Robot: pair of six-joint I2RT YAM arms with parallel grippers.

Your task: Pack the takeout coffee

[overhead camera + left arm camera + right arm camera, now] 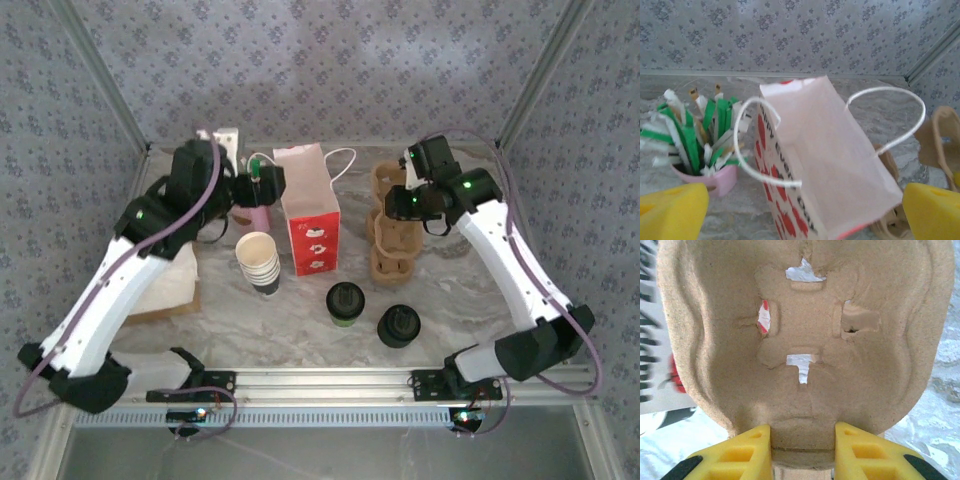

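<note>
One takeout coffee [345, 302] stands upright on the table [300, 340]. It is a single cup with a black lid and dark greenish sides, just in front of the paper bag [311, 215] and apart from both hands. To its right, near but not touching, sits one squat pile of black lids [398, 325]. To its left stands one stack of white striped cups [259, 262] without lids; the number of cups in the stack is too hard to count.

There is one bag, white with red print, upright and open at the top. In the left wrist view the bag [830, 165] shows two white cord handles [890, 95]. Just left of it is one pink cup [722, 181] crammed with green and white packets.

The left hand [262, 183] hovers over the pink cup [259, 217] at the bag's left side. It is released, its two yellow fingers [672, 212] spread wide at the bottom corners of its own view and holding nothing.

The right hand [398, 205] is clenched on the brown pulp cup carrier [392, 240], which lies just right of the bag. In the right wrist view the two yellow fingers [747, 450] press either side of the lower rim of the carrier [800, 340], whose well has four cut slots. From above, three wells show in a row; whether this is one carrier or several I cannot tell.
</note>
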